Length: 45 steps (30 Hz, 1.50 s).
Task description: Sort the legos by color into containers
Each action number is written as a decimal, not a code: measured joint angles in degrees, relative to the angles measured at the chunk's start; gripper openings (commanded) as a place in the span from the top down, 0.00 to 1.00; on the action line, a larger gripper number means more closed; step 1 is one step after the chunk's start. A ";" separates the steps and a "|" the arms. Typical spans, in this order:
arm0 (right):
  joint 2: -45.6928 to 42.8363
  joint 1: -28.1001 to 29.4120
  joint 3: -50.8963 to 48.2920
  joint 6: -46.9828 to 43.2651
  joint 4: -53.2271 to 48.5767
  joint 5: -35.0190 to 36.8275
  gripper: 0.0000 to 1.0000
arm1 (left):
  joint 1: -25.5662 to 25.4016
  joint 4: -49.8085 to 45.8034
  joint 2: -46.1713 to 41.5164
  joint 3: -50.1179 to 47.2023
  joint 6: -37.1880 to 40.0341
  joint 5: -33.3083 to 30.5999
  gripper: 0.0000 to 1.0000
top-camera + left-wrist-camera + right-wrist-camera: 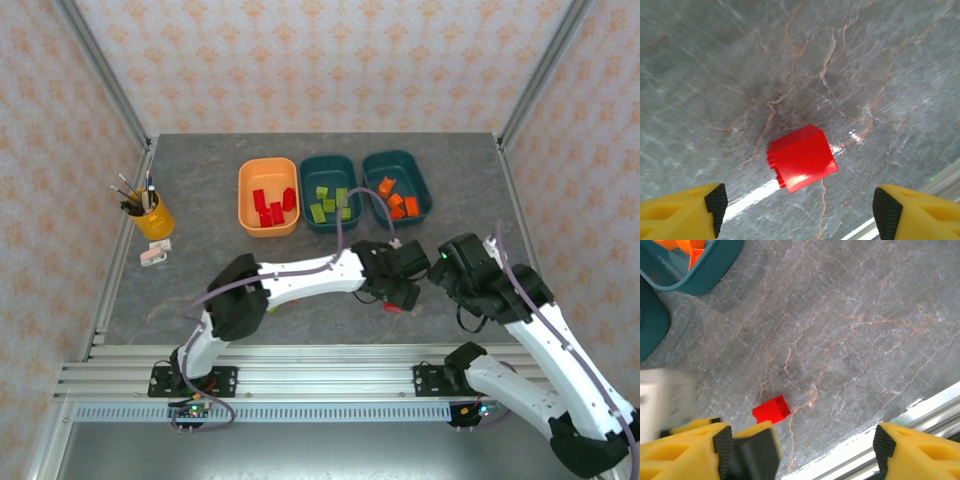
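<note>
Left hand (801, 207) open, hovering astride one red brick (801, 157) on the bench (200, 200), well apart from the light orange tub (268, 172); right hand (804, 442) open too. Not all else is sorted yet.

Grey marbled table (200, 180) w/ orange tub (266, 175), 2 teal tubs (330, 170) (410, 170), yellow pen cup (155, 218), poss. eraser (153, 255), 1 loose red lego (801, 157)

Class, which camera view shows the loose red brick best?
The left wrist view: the red brick sits large and sharp, mid-frame. The right wrist view shows it small. In the top external view the left gripper mostly hides it.
</note>
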 measured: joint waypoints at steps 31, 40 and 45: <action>-11.13 -0.17 -2.43 -6.60 2.21 -10.27 0.31 | 1.03 -9.81 8.33 7.48 -9.29 -2.60 0.61; 0.35 0.63 -0.50 -13.11 24.65 -22.95 0.31 | 18.62 -9.57 -12.17 1.05 -6.38 -3.50 0.62; 13.84 5.16 2.89 -15.06 36.50 -24.00 0.31 | 29.49 -9.70 -15.72 -0.17 -2.69 -3.52 0.62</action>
